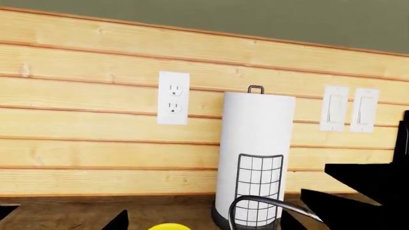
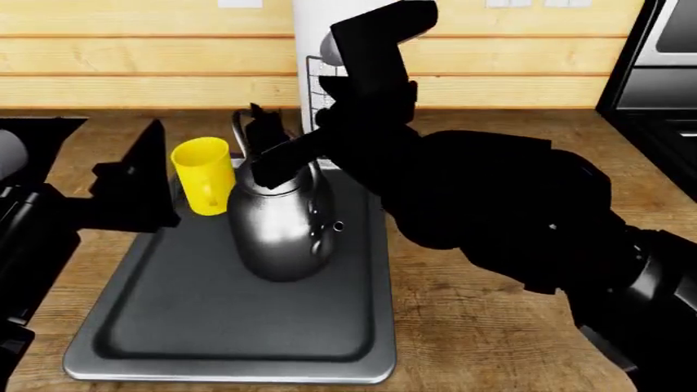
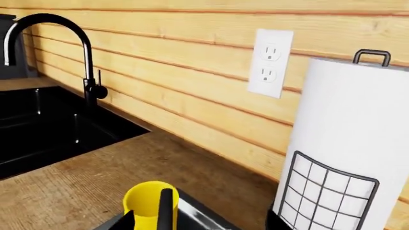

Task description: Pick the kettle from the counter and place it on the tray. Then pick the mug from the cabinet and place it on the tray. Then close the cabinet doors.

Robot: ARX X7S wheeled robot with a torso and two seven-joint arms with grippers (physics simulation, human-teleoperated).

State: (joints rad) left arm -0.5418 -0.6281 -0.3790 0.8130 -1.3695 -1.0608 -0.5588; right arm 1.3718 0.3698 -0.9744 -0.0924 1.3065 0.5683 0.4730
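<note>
The silver kettle (image 2: 277,224) stands upright on the dark grey tray (image 2: 218,327), which lies on the wood counter (image 2: 490,327). The yellow mug (image 2: 202,174) is at the tray's back left corner, beside the kettle; its base is visible. My left gripper (image 2: 147,175) is just left of the mug, open and holding nothing. In the left wrist view only the mug's top (image 1: 169,226) and the kettle's wire handle (image 1: 262,203) show. My right gripper (image 2: 261,135) hovers by the kettle's handle and looks open. The right wrist view shows the mug (image 3: 148,206). The cabinet is out of view.
A white paper-towel roll in a wire holder (image 1: 255,158) stands behind the tray against the plank wall. A black sink (image 3: 45,124) with a faucet (image 3: 57,33) lies to the left. A stove (image 2: 659,82) is at the right.
</note>
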